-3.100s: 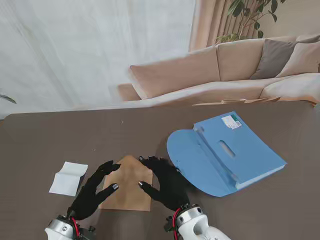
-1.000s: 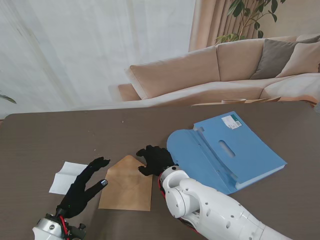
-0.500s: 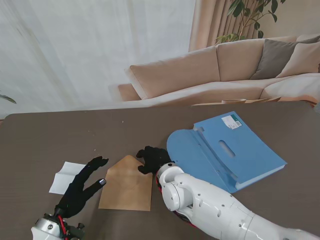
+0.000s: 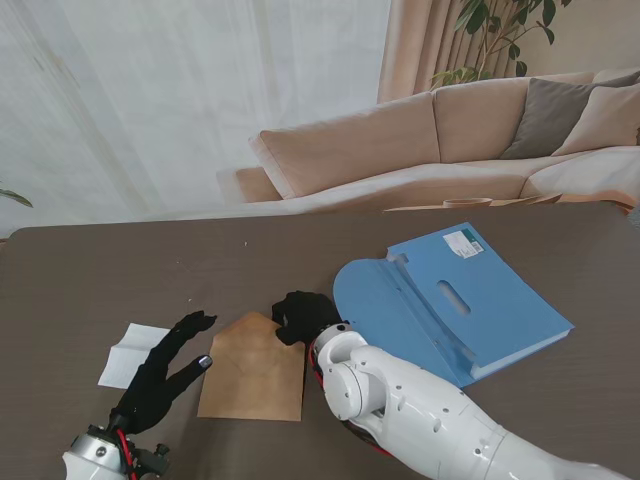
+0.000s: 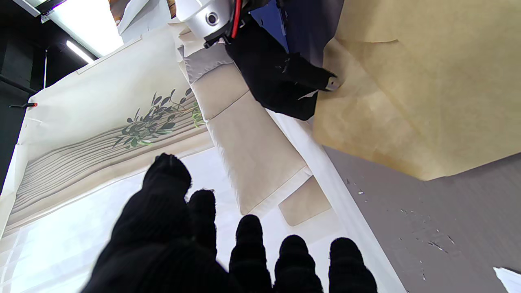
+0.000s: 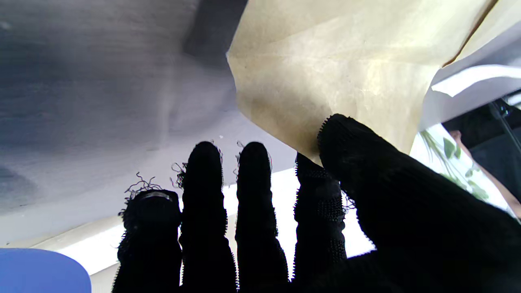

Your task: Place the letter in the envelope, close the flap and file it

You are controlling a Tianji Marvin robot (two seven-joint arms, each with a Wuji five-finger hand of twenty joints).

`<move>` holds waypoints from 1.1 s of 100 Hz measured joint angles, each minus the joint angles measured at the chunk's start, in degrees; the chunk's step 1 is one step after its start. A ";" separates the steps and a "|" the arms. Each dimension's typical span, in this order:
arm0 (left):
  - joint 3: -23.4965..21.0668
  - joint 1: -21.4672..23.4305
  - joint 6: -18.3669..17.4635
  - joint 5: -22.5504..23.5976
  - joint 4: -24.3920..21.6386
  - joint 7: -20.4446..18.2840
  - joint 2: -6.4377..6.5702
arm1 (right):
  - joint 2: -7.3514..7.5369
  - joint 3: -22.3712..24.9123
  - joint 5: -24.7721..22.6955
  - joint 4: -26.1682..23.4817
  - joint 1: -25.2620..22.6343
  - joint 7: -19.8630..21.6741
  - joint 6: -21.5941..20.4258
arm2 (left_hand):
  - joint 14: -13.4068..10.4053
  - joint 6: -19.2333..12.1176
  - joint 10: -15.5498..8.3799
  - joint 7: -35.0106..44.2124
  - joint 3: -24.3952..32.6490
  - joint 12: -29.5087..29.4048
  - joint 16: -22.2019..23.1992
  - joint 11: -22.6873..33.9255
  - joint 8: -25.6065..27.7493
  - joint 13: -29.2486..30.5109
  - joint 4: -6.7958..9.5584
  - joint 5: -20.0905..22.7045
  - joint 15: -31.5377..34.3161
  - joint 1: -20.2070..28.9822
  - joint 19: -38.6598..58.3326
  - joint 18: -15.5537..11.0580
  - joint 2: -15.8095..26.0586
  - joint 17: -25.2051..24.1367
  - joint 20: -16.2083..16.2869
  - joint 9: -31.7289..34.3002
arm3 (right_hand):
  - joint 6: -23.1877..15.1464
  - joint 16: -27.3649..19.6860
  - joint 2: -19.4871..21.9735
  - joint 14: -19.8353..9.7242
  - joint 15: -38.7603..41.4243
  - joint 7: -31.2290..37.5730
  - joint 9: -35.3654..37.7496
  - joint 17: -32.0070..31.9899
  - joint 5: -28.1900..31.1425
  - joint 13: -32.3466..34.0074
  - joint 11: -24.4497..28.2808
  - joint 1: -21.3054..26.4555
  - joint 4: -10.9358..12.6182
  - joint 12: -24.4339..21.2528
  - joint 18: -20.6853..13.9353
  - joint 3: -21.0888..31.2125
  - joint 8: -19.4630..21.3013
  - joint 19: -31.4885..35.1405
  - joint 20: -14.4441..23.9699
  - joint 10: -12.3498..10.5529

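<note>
The brown envelope (image 4: 253, 372) (image 5: 427, 81) (image 6: 325, 73) lies flat on the dark table (image 4: 80, 280), its pointed flap turned away from me. My right hand (image 4: 303, 318) (image 5: 276, 77) (image 6: 264, 228) is curled at the flap's right edge. Its thumb and forefinger are closed on the flap edge while the other fingers stay straight. The white folded letter (image 4: 133, 355) (image 5: 508, 276) lies left of the envelope. My left hand (image 4: 165, 370) (image 5: 203, 244) hovers open between letter and envelope, fingers spread and holding nothing.
An open blue file folder (image 4: 450, 305) (image 6: 36, 270) lies right of the envelope, its rounded flap toward my right hand. A beige sofa (image 4: 420, 140) and white curtains stand beyond the table's far edge.
Since 3.1 s ago my left hand has drawn left off the envelope and my right arm has swung forward to the flap. Over the last second the right hand curled slightly tighter.
</note>
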 measured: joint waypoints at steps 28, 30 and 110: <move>-0.05 -0.03 -0.16 0.09 0.06 0.26 -0.03 | 0.27 4.40 0.91 -6.55 -4.90 -4.46 -0.37 | 0.00 0.01 0.00 0.00 0.00 0.00 0.01 0.00 0.00 0.00 0.00 0.00 0.00 0.00 0.00 0.00 0.00 0.00 0.00 0.00 | 3.90 -6.73 2.68 2.00 -4.59 1.29 18.81 7.17 -3.86 18.01 -1.79 0.55 1.64 -8.96 6.23 2.82 15.64 -3.72 -6.08 2.00; -0.07 -0.03 -0.20 0.09 0.06 0.30 -0.03 | 0.27 4.60 0.79 -6.87 -5.15 -4.65 -0.34 | 0.00 0.01 0.00 0.00 0.00 0.00 0.01 0.00 0.00 0.00 0.00 0.00 0.00 0.00 0.00 0.00 0.00 0.00 0.01 0.00 | 4.39 -6.36 3.11 2.00 -3.44 1.55 19.22 7.27 -3.99 18.07 -0.56 0.55 1.64 -8.33 6.26 2.92 15.87 -3.09 -6.08 2.00; -1.41 0.62 -4.81 5.93 0.64 3.47 -0.45 | 0.97 12.94 -10.39 -18.39 -15.52 -18.70 2.53 | 0.07 1.27 0.09 0.65 0.38 0.05 0.69 1.31 0.03 0.00 0.00 0.11 0.09 -0.01 0.21 0.00 -0.75 0.00 0.07 0.01 | 9.71 2.11 3.53 1.84 16.68 5.68 20.81 17.35 -5.76 24.46 14.97 1.22 1.66 4.75 5.10 3.10 19.33 7.57 -6.03 4.43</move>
